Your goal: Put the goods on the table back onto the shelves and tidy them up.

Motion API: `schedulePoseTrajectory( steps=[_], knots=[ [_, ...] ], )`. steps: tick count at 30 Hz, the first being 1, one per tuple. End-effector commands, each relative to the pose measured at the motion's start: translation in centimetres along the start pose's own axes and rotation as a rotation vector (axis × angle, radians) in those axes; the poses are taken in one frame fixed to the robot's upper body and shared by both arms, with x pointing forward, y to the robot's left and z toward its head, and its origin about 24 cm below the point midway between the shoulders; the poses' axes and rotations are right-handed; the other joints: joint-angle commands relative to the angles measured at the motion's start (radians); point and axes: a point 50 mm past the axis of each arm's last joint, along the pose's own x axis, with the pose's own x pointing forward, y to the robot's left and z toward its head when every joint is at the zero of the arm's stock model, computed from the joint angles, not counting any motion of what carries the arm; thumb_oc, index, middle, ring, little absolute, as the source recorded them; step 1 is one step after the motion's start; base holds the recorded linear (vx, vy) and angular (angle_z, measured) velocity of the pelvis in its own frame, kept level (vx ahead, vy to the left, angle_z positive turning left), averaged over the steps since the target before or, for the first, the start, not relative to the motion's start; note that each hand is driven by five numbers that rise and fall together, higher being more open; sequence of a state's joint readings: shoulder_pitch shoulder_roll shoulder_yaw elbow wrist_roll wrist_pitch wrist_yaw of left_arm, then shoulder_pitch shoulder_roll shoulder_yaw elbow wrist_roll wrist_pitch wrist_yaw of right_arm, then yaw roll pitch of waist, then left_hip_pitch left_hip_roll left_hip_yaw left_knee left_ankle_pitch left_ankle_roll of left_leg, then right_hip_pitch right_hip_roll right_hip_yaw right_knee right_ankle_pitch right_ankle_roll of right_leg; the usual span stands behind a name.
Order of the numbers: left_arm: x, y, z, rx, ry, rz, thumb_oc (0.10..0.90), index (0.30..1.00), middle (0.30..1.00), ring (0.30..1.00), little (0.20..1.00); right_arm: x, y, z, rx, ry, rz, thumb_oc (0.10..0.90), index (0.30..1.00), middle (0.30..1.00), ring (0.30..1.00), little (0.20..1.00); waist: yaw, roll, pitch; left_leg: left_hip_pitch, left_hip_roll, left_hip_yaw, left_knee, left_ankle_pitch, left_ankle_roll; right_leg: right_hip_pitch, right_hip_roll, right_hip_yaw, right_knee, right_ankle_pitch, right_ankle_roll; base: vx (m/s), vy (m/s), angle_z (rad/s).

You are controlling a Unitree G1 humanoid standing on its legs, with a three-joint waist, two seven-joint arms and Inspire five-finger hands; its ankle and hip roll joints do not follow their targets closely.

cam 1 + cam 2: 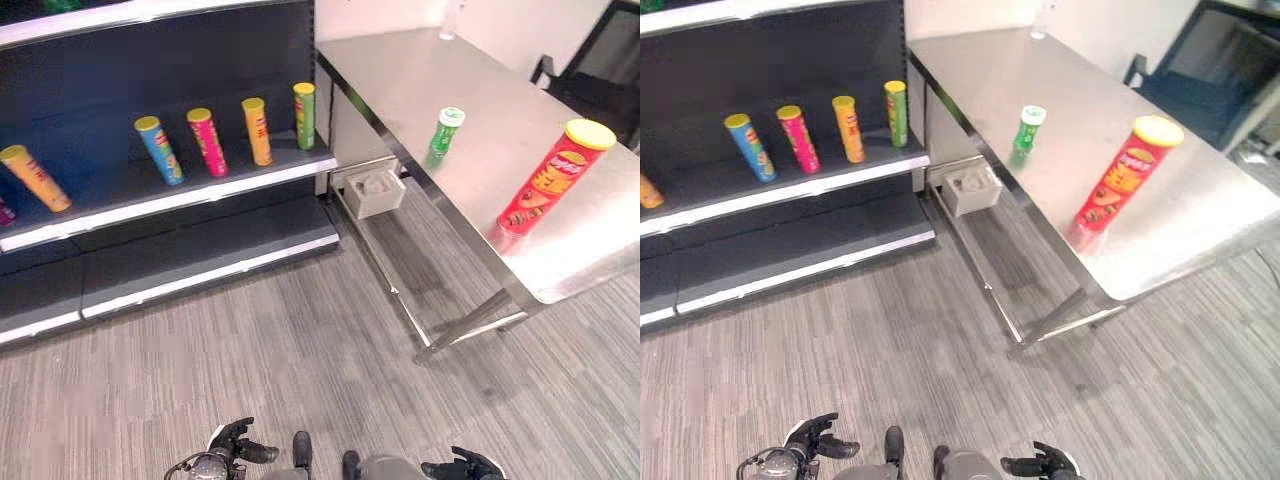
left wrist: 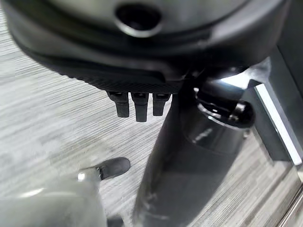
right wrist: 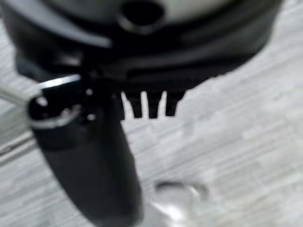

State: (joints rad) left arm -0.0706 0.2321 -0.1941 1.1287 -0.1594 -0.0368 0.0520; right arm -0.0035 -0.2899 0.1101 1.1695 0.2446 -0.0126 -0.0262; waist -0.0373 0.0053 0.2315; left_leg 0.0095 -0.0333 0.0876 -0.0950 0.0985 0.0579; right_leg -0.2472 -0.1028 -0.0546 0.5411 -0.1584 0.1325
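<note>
Fingers on the left hand [image 1: 232, 444] and right hand [image 1: 468, 465] hang relaxed, holding nothing. Farther off, the red can [image 1: 545, 178] and green can [image 1: 443, 136] stand on the tabletop [image 1: 600, 250]; approach, grasp the red mid-body upright, then shelve it beside the row on the shelf [image 1: 200, 195].

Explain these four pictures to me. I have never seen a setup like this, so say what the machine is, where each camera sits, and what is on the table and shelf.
This is a humanoid robot. The two wide pictures come from its head, looking down. A steel table carries a red can and a small green can. The shelf holds more cans standing in a row. The close pictures come from wrist cameras: the left hand and right hand hang over the floor, fingers relaxed, holding nothing.
</note>
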Motion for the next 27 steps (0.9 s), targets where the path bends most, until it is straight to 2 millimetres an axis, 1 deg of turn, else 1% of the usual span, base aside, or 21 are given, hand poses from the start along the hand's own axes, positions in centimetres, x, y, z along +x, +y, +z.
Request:
schedulePoseTrajectory(
  steps=[1,2,4,5,6,8,11,12,13,14,16,17,18,19,20,21,22,23,25,26,27],
  knots=[
    [0.2,1.9,2.5,-0.006,-0.101,0.05,0.8,0.9,0.9,0.9,0.9,-0.1,-1.9,0.4,-0.016,-0.022,-0.063,0.8,0.9,0.9,0.9,0.9,0.036,-0.008,-0.03,0.062,0.047,-0.073,0.022,-0.132,-0.078,0.09,-0.08,-0.094,-0.362,0.184,0.015,0.12,-0.194,-0.43],
    [0.2,1.9,2.5,-0.006,-0.101,0.05,0.8,0.9,0.9,0.9,0.9,-0.1,-1.9,0.4,-0.016,-0.022,-0.063,0.8,0.9,0.9,0.9,0.9,0.034,-0.007,-0.028,0.064,0.048,-0.075,0.022,-0.133,-0.078,0.095,-0.079,-0.096,-0.366,0.186,0.015,0.13,-0.15,-0.26],
    [0.2,2.2,2.3,-0.01,-0.094,0.062,0.8,0.9,0.9,0.9,0.9,-0.1,-2.0,0.2,-0.023,-0.009,-0.06,0.8,0.9,0.9,0.9,0.9,0.026,-0.02,-0.032,0.085,0.045,-0.084,0.019,-0.149,-0.087,0.101,-0.093,-0.067,-0.48,0.225,0.04,0.18,-0.188,-0.15],
    [0.2,2.4,2.0,-0.015,-0.084,0.069,0.8,0.9,0.9,0.9,0.9,-0.1,-2.1,-0.1,-0.018,0.005,-0.062,0.8,0.9,0.9,0.9,0.9,0.026,-0.041,-0.045,0.1,0.042,-0.087,0.016,-0.165,-0.096,0.141,-0.093,-0.032,-0.553,0.242,0.065,0.25,-0.278,-0.01],
    [0.1,2.4,1.4,-0.018,-0.067,0.07,0.8,0.9,0.9,0.9,0.9,-0.2,-2.0,-0.4,-0.031,0.016,-0.056,0.8,0.9,0.9,0.9,0.9,0.032,-0.054,-0.055,0.113,0.045,-0.083,0.012,-0.17,-0.102,0.151,-0.093,-0.036,-0.553,0.245,0.067,0.21,-0.239,0.11],
    [0.1,2.3,1.4,-0.026,-0.067,0.07,0.8,0.9,0.9,0.9,0.9,-0.2,-2.1,-0.4,-0.033,0.014,-0.061,0.8,0.9,0.9,0.9,0.9,0.031,-0.06,-0.058,0.124,0.058,-0.081,0.01,-0.17,-0.112,0.162,-0.087,-0.037,-0.557,0.247,0.068,0.14,-0.224,0.31],
    [0.1,1.9,1.3,-0.027,-0.07,0.057,0.8,0.9,0.9,0.9,0.9,-0.2,-2.6,-0.4,-0.04,0.007,-0.065,0.8,0.9,0.9,0.9,0.9,0.026,-0.067,-0.069,0.13,0.119,-0.097,0.025,-0.17,-0.145,0.19,-0.043,-0.044,-0.56,0.228,0.046,0.15,-0.314,0.26],
    [0.1,1.9,1.3,-0.028,-0.07,0.057,0.8,0.9,0.9,0.9,0.9,-0.2,-2.6,-0.4,-0.04,0.007,-0.065,0.8,0.9,0.9,0.9,0.9,0.026,-0.066,-0.069,0.131,0.119,-0.098,0.024,-0.171,-0.145,0.191,-0.043,-0.045,-0.56,0.228,0.046,0.09,-0.294,0.01],
    [0.1,1.7,1.7,-0.033,-0.083,0.045,0.8,0.9,0.9,0.9,0.9,-0.3,-3.0,-0.3,-0.021,0.002,-0.075,0.8,0.9,0.9,0.9,0.9,0.019,-0.068,-0.065,0.095,0.15,-0.105,0.079,-0.161,-0.166,0.214,-0.021,-0.059,-0.563,0.201,0.028,0.04,-0.187,0.25],
    [0.1,1.7,1.7,-0.033,-0.083,0.045,0.8,0.9,0.9,0.9,0.9,-0.3,-3.0,-0.3,-0.021,0.002,-0.075,0.8,0.9,0.9,0.9,0.9,0.019,-0.068,-0.065,0.095,0.15,-0.105,0.079,-0.161,-0.166,0.214,-0.021,-0.059,-0.563,0.201,0.028,0.05,-0.28,0.43],
    [0.2,1.4,3.3,-0.038,-0.133,0.031,0.8,0.9,0.9,0.9,0.9,-0.3,-3.3,0.0,0.002,-0.018,-0.085,0.8,0.9,0.9,0.9,0.9,0.014,-0.085,-0.038,-0.004,0.164,-0.105,0.267,-0.114,-0.18,0.237,-0.007,-0.082,-0.56,0.178,-0.001,-0.02,-0.255,0.37],
    [0.3,1.2,4.1,-0.03,-0.153,0.021,0.8,0.9,0.9,0.9,0.9,-0.3,-3.5,0.2,0.008,-0.02,-0.09,0.8,0.9,0.9,0.9,0.9,0.023,-0.101,-0.013,-0.06,0.153,-0.093,0.35,-0.111,-0.168,0.257,-0.005,-0.097,-0.564,0.167,-0.016,-0.04,-0.218,0.3],
    [0.3,1.2,4.1,-0.03,-0.153,0.021,0.8,0.9,0.9,0.9,0.9,-0.3,-3.5,0.2,0.008,-0.02,-0.089,0.8,0.9,0.9,0.9,0.9,0.02,-0.1,-0.013,-0.067,0.153,-0.097,0.358,-0.115,-0.167,0.257,-0.005,-0.1,-0.564,0.167,-0.016,0.0,-0.128,0.36],
    [0.4,0.9,4.4,-0.04,-0.164,0.015,0.8,0.9,0.9,0.9,0.9,-0.3,-3.7,0.3,0.011,-0.021,-0.096,0.8,0.9,0.9,0.9,0.9,0.023,-0.101,-0.013,-0.086,0.136,-0.091,0.325,-0.136,-0.159,0.268,-0.008,-0.105,-0.577,0.165,-0.011,0.12,0.038,0.31],
    [0.4,1.1,2.7,0.016,-0.073,0.032,0.8,0.9,0.9,0.9,0.9,-0.5,-4.5,-0.8,-0.012,0.025,-0.119,0.8,0.9,0.9,0.9,0.9,0.035,-0.082,-0.02,-0.084,0.101,-0.109,0.213,-0.125,-0.145,0.267,0.012,-0.099,-0.561,0.144,-0.011,0.12,0.036,0.29],
    [0.4,1.1,2.7,0.016,-0.073,0.032,0.8,0.9,0.9,0.9,0.9,-0.5,-4.5,-0.8,-0.012,0.025,-0.119,0.8,0.9,0.9,0.9,0.9,0.034,-0.082,-0.021,-0.084,0.101,-0.109,0.209,-0.122,-0.145,0.265,0.011,-0.1,-0.56,0.144,-0.011,0.17,0.089,0.12],
    [0.3,0.8,3.7,-0.023,-0.142,0.011,0.8,0.9,0.9,0.9,0.9,-0.3,-4.0,0.2,0.005,-0.013,-0.101,0.8,0.9,0.9,0.9,0.9,0.043,-0.077,-0.032,-0.094,0.08,-0.154,0.166,-0.11,-0.145,0.258,0.012,-0.079,-0.542,0.141,-0.006,0.16,0.131,-0.1],
    [0.3,0.8,3.2,-0.044,-0.125,0.01,0.8,0.9,0.9,0.9,0.9,-0.3,-3.4,-0.2,0.013,-0.001,-0.086,0.8,0.9,0.9,0.9,0.9,0.039,-0.067,-0.05,-0.074,0.067,-0.161,0.128,-0.106,-0.142,0.262,0.008,-0.068,-0.549,0.149,-0.003,0.2,0.169,-0.43],
    [0.3,0.9,2.9,-0.047,-0.118,0.013,0.8,0.9,0.9,0.9,0.9,-0.3,-3.3,-0.3,0.016,0.002,-0.084,0.8,0.9,0.9,0.9,0.9,0.039,-0.064,-0.055,-0.061,0.066,-0.159,0.11,-0.103,-0.14,0.268,0.005,-0.063,-0.555,0.151,-0.001,0.12,0.132,-0.46],
    [0.2,1.1,2.0,-0.054,-0.088,0.021,0.8,0.9,0.9,0.9,0.9,-0.3,-2.7,-0.8,0.014,0.017,-0.071,0.8,0.9,0.9,0.9,0.9,0.039,-0.057,-0.071,-0.026,0.062,-0.151,0.07,-0.1,-0.131,0.276,0.001,-0.046,-0.564,0.155,0.005,0.1,0.145,-0.34],
    [0.2,1.3,1.6,-0.055,-0.074,0.028,0.8,0.9,0.9,0.9,0.9,-0.3,-2.5,-1.0,0.017,0.026,-0.068,0.8,0.9,0.9,0.9,0.9,0.038,-0.053,-0.074,-0.01,0.061,-0.143,0.051,-0.098,-0.128,0.277,-0.001,-0.037,-0.565,0.156,0.007,0.13,0.192,-0.32]
  ],
)
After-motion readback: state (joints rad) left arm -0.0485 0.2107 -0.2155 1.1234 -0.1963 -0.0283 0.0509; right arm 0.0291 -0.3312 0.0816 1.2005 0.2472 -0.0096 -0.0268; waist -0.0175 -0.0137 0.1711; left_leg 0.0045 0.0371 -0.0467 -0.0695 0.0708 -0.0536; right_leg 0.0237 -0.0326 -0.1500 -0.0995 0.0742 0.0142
